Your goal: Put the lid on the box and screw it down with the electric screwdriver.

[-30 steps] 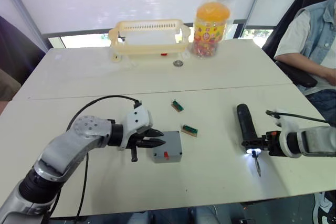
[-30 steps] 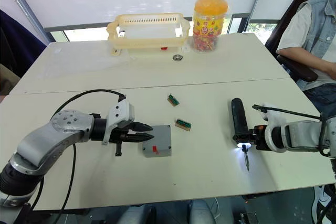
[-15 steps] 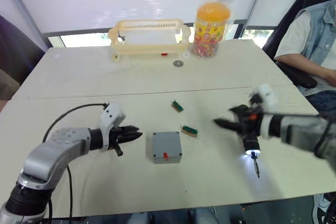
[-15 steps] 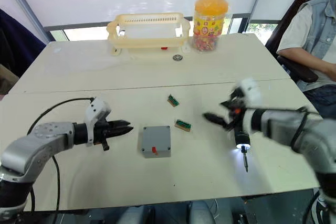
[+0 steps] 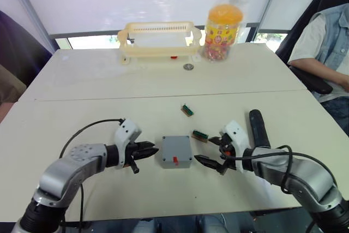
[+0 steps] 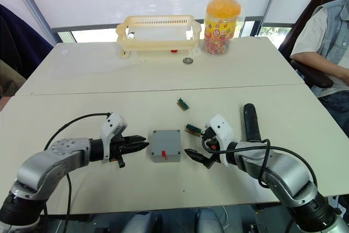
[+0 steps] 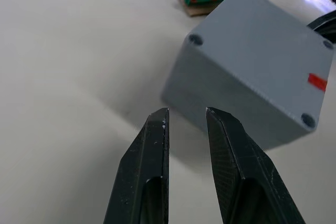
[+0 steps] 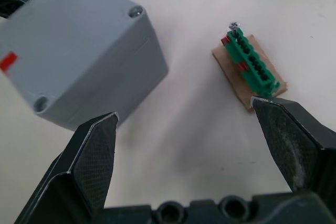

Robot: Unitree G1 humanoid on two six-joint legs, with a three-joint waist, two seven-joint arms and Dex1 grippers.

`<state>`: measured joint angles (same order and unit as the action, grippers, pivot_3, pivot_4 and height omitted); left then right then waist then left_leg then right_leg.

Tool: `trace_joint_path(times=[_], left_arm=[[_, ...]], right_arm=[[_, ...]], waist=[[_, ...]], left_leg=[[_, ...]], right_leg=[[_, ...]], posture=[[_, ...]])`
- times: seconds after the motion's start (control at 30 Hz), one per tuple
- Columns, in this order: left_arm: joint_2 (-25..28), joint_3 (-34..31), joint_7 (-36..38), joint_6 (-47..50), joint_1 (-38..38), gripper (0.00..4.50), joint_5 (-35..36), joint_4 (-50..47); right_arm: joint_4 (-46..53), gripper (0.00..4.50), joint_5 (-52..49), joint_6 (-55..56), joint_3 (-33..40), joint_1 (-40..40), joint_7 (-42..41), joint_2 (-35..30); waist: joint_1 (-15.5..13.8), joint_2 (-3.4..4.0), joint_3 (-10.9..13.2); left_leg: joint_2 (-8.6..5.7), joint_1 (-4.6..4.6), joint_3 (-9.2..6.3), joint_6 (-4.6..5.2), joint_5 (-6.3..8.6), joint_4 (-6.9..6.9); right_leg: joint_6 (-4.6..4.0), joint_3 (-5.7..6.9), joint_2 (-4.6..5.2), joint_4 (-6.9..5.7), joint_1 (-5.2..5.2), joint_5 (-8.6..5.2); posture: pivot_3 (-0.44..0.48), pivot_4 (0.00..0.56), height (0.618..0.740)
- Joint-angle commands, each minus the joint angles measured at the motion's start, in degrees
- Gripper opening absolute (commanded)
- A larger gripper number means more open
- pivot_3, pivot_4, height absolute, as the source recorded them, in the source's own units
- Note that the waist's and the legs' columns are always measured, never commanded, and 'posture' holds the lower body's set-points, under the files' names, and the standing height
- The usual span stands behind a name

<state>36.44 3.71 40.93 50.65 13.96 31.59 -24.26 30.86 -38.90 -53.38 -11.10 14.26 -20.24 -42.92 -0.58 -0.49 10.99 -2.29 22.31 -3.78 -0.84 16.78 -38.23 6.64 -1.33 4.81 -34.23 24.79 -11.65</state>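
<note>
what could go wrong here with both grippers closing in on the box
The right gripper is wide open, and one fingertip sits close to the small green block; closing in could knock it aside.

The left gripper, fingers nearly together, points at the box from the other side, so a nudge may slide the box across the table.

The electric screwdriver lies beside the right forearm and might get rolled.

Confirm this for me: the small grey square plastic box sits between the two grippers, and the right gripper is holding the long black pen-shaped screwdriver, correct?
Not quite. The small grey square plastic box does sit between the two grippers, but the right gripper is open and holds nothing. The long black pen-shaped screwdriver lies on the table, as the right eye view shows.
</note>
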Motion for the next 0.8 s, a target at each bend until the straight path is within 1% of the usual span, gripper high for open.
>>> trace_joint_path(times=[0.03, 0.17, 0.3, 0.5, 0.63, 0.7, 0.8], left_arm=[[-0.39, 1.42, 0.68, -2.2, 1.7, 1.07, -1.36, 1.01], [-0.54, 2.48, 2.08, -3.84, 4.04, 1.07, -2.55, 3.56], [-0.66, 4.12, 4.36, -7.04, 7.25, 1.07, -4.91, 8.08], [-1.69, 5.93, 6.87, -11.18, 10.63, 1.07, -7.74, 13.93], [-0.72, 5.01, 7.41, -13.2, 11.48, 1.07, -9.55, 17.05], [0.24, 3.21, 7.49, -12.82, 10.76, 1.07, -9.11, 17.02], [1.85, -1.9, 6.73, -8.96, 7.02, 1.07, -5.67, 13.97]], right_arm=[[2.38, 4.43, -0.86, -3.23, 0.23, 1.26, 0.04, 2.5], [5.2, 4.43, -3.12, -8.25, 1.26, 1.89, 0.98, 5.46], [7.58, 4.43, -5.59, -13.56, 2.37, 2.56, 2.4, 8.7], [8.44, 4.43, -7.51, -19.11, 3.4, 3.94, 5.18, 13.68], [10.0, 4.43, -7.82, -20.03, 6.81, 2.81, 4.15, 11.62], [11.46, 4.43, -9.68, -18.74, 10.18, 1.46, 0.93, 9.08], [11.01, 4.43, -11.62, -16.47, 15.77, -0.67, -3.73, 5.3]], waist=[[0.03, 0.0, 0.0], [0.01, 0.0, 0.0], [0.03, 0.0, -0.01], [0.04, 0.01, -0.01], [0.06, 0.02, -0.02], [0.05, 0.01, -0.02], [0.27, 0.01, -0.02]], left_leg=[[0.01, 0.0, 0.0, 0.0, 0.0, 0.0], [0.03, 0.0, -0.02, 0.0, 0.0, 0.01], [0.01, 0.0, -0.03, 0.0, 0.0, 0.0], [0.0, 0.0, -0.02, 0.0, 0.0, 0.01], [-0.01, -0.01, -0.01, 0.0, 0.0, 0.0], [-0.01, 0.0, -0.01, 0.0, 0.0, 0.0], [0.02, 0.0, -0.01, 0.01, 0.0, 0.01]], right_leg=[[0.0, 0.0, -0.01, 0.0, 0.0, 0.0], [0.01, 0.0, -0.06, -0.02, 0.01, 0.01], [-0.01, 0.01, -0.08, -0.03, 0.01, 0.03], [0.02, 0.0, -0.08, -0.05, 0.02, 0.06], [0.01, 0.01, -0.09, -0.07, 0.03, 0.07], [0.02, 0.01, -0.1, -0.08, 0.04, 0.07], [0.03, 0.01, -0.1, -0.09, 0.04, 0.08]], posture=[[0.0, 0.15, 0.74], [0.0, 0.15, 0.74], [0.0, 0.15, 0.74], [0.0, 0.15, 0.74], [0.0, 0.15, 0.74], [0.0, 0.15, 0.74], [0.0, 0.15, 0.74]])
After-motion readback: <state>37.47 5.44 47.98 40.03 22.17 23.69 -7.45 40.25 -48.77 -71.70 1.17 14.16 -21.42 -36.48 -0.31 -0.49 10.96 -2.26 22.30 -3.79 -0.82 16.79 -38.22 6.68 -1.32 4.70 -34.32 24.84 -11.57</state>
